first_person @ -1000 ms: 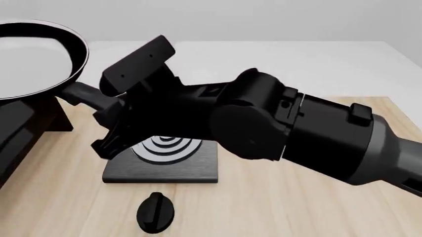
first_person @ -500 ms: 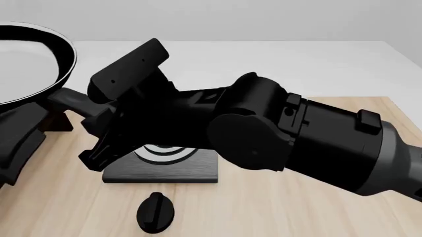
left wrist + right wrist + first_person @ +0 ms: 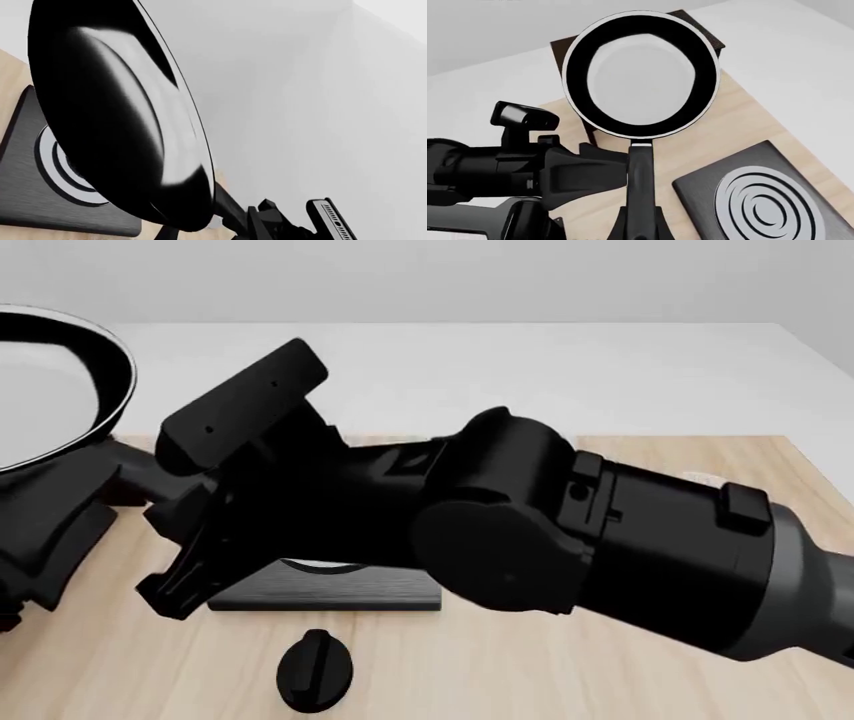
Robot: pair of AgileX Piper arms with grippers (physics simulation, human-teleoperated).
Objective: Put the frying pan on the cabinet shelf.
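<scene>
Overhead, round glossy frying pan (image 3: 640,75), dark boxy cabinet shelf (image 3: 694,22)

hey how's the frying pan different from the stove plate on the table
The frying pan is round with a plain pale-grey inside; the stove plate is square with silver rings. The pan is held up by its handle in the right hand, while the plate lies flat on the table. Both are mostly black.

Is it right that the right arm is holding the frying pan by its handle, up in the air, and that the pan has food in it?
Not quite: the frying pan is empty. The right wrist view shows a bare pale inside. The rest holds: the right gripper grips the handle, with the pan lifted above the table.
</scene>
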